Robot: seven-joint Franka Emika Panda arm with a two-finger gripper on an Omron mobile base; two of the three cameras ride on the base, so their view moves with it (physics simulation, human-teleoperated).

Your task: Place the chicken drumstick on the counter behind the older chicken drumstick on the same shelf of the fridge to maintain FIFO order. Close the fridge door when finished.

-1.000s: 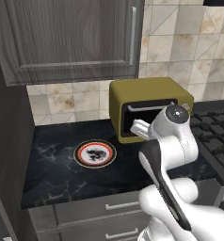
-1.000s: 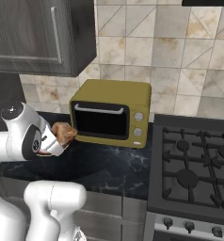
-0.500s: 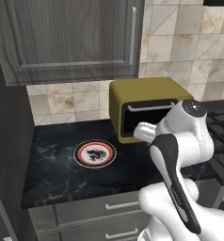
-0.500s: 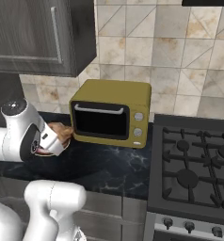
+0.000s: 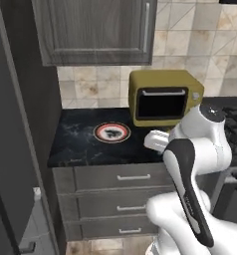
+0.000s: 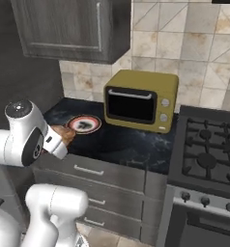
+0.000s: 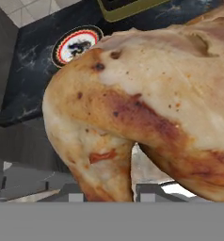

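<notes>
With the pincer (image 6: 59, 141) clamped on the chicken drumstick (image 7: 147, 103) off the bench (image 5: 85, 144) edge, a loose grip could drop it during the swing toward the fridge

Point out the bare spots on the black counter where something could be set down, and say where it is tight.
The counter is bare left of the plate, out to its left edge beside the tall dark panel, and along the front strip. In the right base view it is also bare in front of the toaster oven, toward the stove. The gap between plate and oven is tight.
</notes>
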